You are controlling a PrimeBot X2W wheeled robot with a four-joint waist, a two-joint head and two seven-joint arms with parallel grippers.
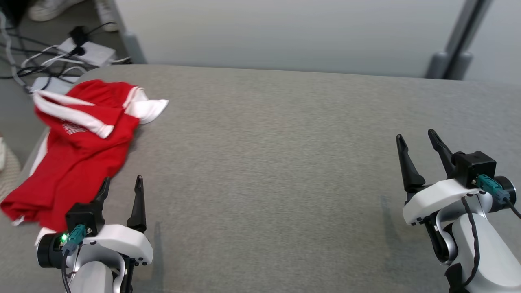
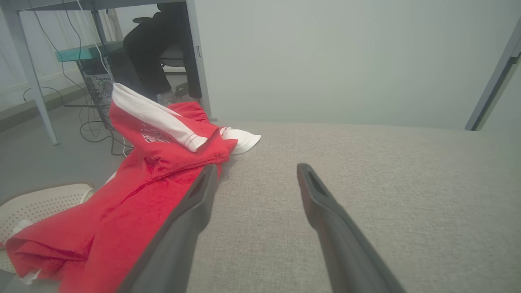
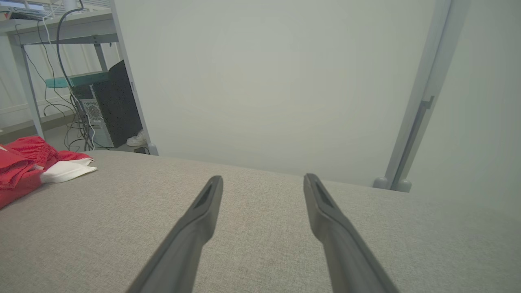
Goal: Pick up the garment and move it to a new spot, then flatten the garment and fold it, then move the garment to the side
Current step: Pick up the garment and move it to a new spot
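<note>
A red garment [image 1: 77, 150] with white trim lies crumpled on the grey table [image 1: 268, 154] at its far left, part of it hanging over the left edge. My left gripper [image 1: 122, 183] stands open at the lower left, its left finger right beside the garment's near edge, nothing between its fingers. In the left wrist view the garment [image 2: 134, 195] lies left of the open left gripper [image 2: 254, 173]. My right gripper [image 1: 419, 140] stands open at the lower right, far from the cloth. The right wrist view shows the right gripper [image 3: 262, 183] open and the garment [image 3: 28, 167] at far left.
Cables and power strips [image 1: 77, 49] lie on the floor beyond the table's left corner. A pale perforated basket [image 2: 36, 205] sits on the floor left of the table. A seated person [image 2: 150, 49] is behind a desk. A grey partition wall [image 1: 285, 32] runs behind the table.
</note>
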